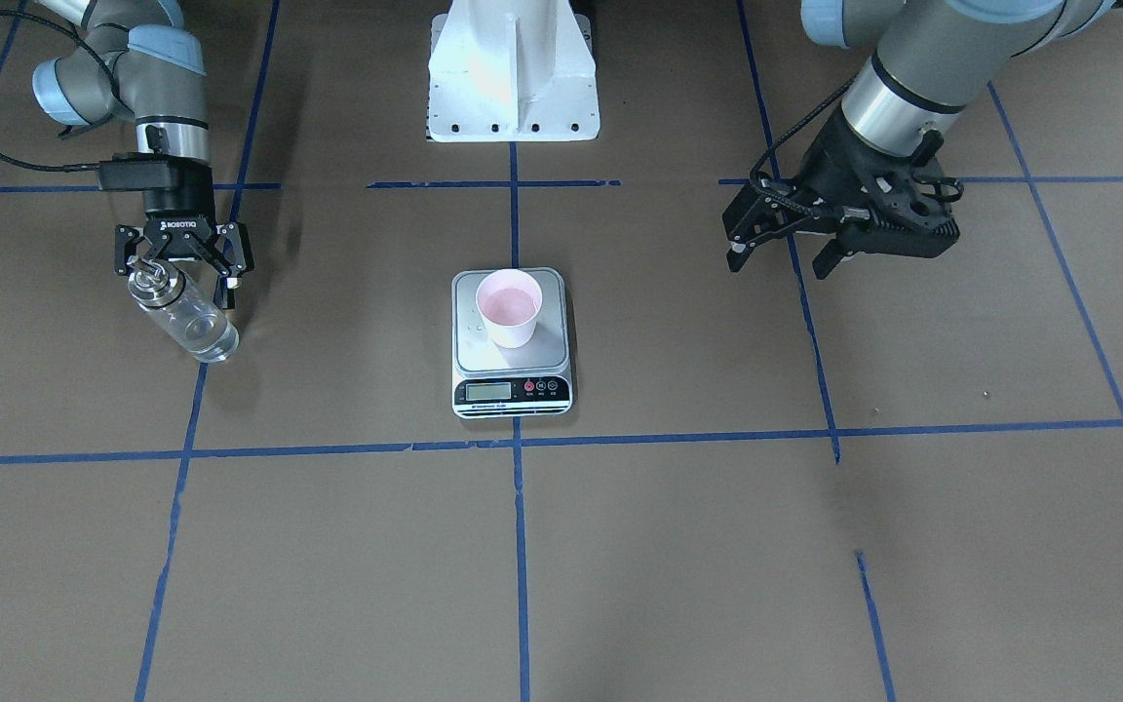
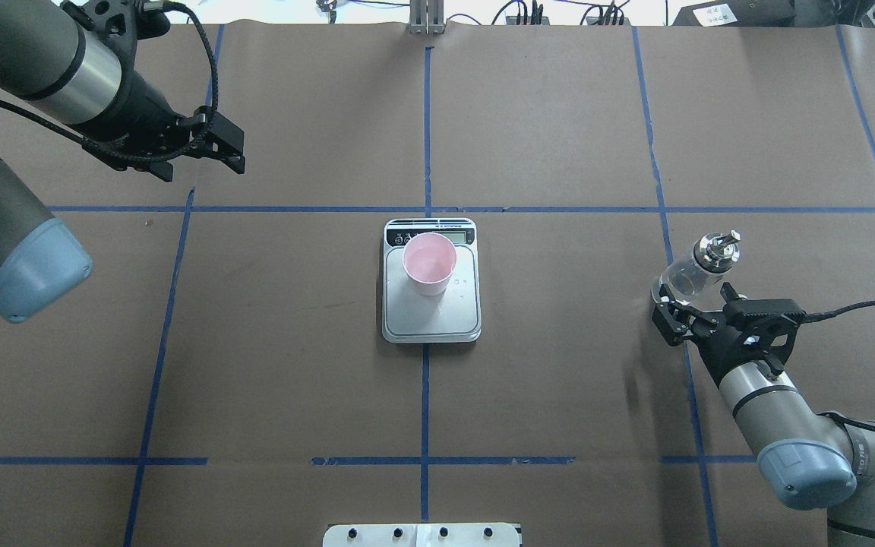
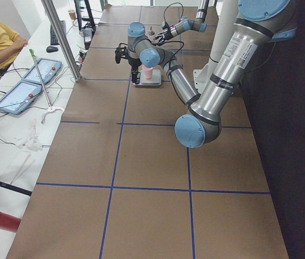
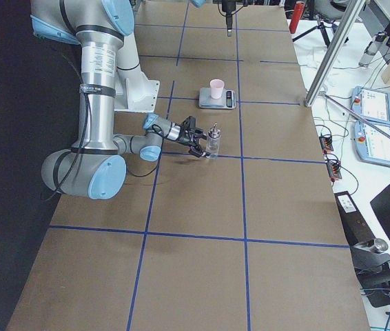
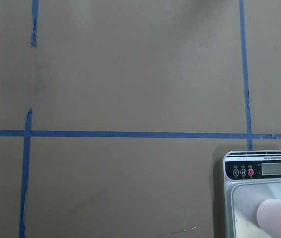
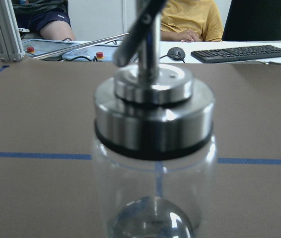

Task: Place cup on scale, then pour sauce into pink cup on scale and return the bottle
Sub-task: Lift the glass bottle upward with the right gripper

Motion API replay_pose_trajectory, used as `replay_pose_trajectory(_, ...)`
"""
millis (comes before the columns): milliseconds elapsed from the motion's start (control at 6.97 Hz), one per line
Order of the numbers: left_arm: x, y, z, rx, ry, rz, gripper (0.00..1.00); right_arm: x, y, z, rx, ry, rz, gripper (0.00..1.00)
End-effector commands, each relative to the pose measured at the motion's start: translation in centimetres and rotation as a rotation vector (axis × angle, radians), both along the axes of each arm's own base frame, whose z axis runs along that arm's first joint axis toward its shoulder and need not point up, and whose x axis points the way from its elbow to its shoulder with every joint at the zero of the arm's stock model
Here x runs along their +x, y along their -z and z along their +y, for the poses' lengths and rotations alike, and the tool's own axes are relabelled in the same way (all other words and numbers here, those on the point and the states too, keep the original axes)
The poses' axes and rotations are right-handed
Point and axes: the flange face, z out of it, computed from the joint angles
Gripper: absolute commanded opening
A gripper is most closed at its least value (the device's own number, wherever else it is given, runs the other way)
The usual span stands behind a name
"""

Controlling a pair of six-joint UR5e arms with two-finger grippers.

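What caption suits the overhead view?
Pink paper cup on kitchen scale; open right gripper at glass bottle; left gripper open.

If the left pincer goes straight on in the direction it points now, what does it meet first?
The left pincer would probably meet the bare table first, beside the scale; depth is unclear.

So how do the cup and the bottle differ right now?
The cup is opaque pink and open-topped; the bottle is clear glass with a silver cap. The cup sits on the scale; the bottle stands on the table, just in front of the fingers of the right gripper. Both are upright.
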Motion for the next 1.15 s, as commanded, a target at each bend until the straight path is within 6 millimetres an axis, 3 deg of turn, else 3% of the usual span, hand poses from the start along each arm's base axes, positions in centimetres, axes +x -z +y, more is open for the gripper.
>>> replay_pose_trajectory(0, 0.0, 0.0, 0.0, 0.0, 0.0, 0.0, 1.0, -0.9, 1.7, -0.7, 0.022, -0.002, -0.005, 1.0)
replay_pose_trajectory(1004, -0.3, 0.3, 0.2, -0.005, 0.003, -0.004, 1.0, 0.1, 0.0, -2.4, 0.015, -0.04, 0.032, 0.99)
